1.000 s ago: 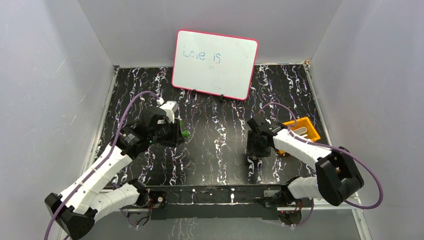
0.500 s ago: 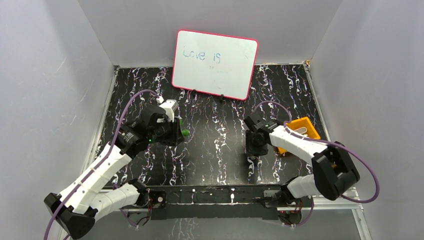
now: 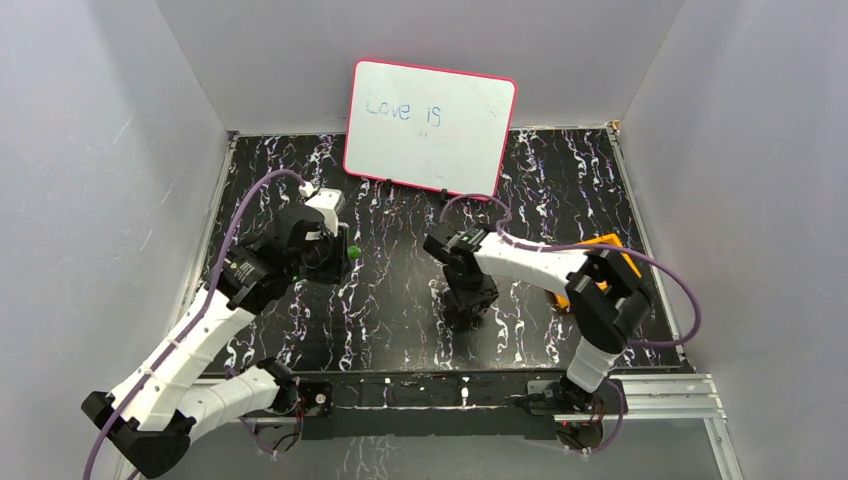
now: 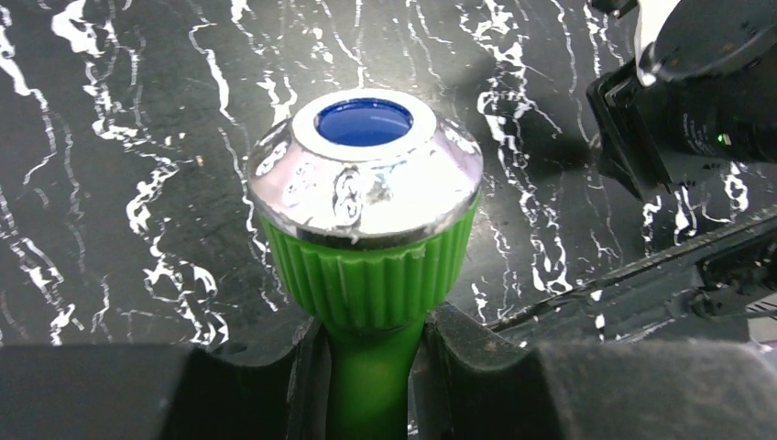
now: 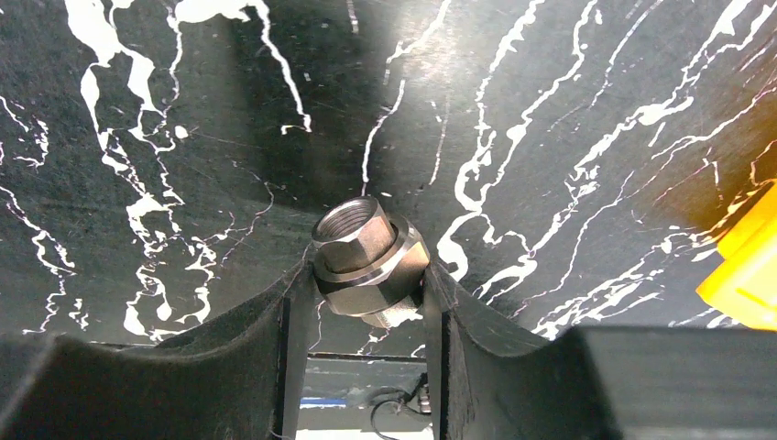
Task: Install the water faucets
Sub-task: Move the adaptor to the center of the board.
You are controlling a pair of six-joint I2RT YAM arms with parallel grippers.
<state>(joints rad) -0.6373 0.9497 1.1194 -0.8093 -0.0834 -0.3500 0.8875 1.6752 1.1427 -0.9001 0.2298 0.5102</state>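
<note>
The water faucet, a green plastic tap with a ribbed collar and a silver knob with a blue centre, is held off the table. My left gripper is shut on its green stem. From above, the faucet shows as a green spot at the tip of the left gripper, left of centre. My right gripper is shut on a silver metal hex fitting with a threaded bore, just above the marble surface. The top view places the right gripper at mid-table, and the fitting is hidden there.
A pink-framed whiteboard stands at the back. The orange tray sits at the right, partly behind the right arm, and its corner shows in the right wrist view. Part of the right arm appears in the left wrist view.
The right arm has swung left from beside the orange tray to the middle of the table, its jaws closing on the metal fitting. The left arm with the faucet shifted slightly left and back.
</note>
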